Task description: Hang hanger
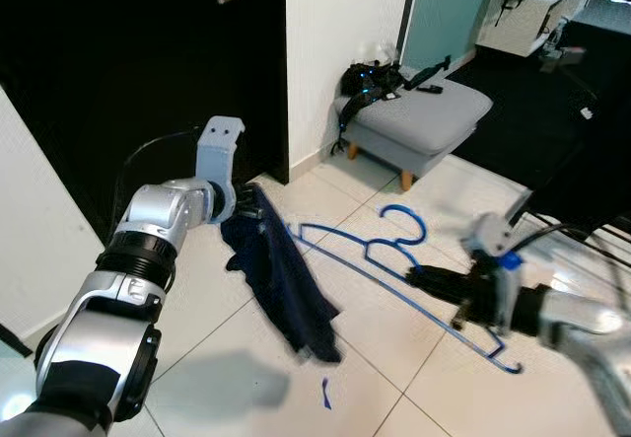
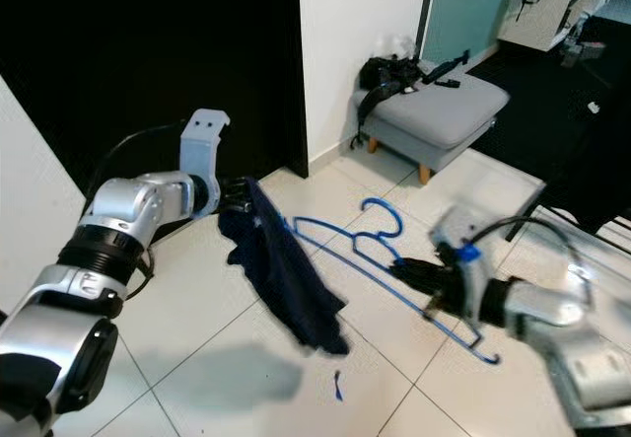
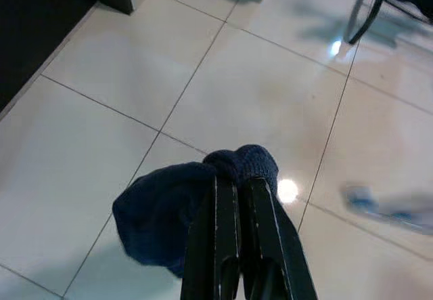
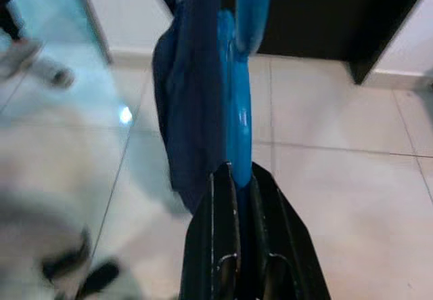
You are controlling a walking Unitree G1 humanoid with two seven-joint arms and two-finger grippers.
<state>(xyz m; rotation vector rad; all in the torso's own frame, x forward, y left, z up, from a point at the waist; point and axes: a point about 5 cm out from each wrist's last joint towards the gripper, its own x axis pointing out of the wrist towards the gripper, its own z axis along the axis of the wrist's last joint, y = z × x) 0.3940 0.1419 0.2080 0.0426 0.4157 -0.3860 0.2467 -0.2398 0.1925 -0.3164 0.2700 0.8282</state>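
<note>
A blue wire hanger (image 1: 394, 259) is held level above the tiled floor, its hook pointing away from me. My right gripper (image 1: 419, 277) is shut on its shoulder near the hook; the right wrist view has the blue hanger (image 4: 237, 124) running straight out between the fingers. A dark navy garment (image 1: 286, 284) hangs from my left gripper (image 1: 246, 203), which is shut on its top edge. One end of the hanger is beside the cloth. The left wrist view has the bunched navy garment (image 3: 183, 205) pinched at the fingertips.
A grey upholstered stool (image 1: 419, 121) with black straps and items on it stands at the back right. A dark door (image 1: 148, 52) and white wall (image 1: 340, 23) lie behind. A small blue scrap (image 1: 325, 393) lies on the tiles. Dark furniture (image 1: 562, 111) is at far right.
</note>
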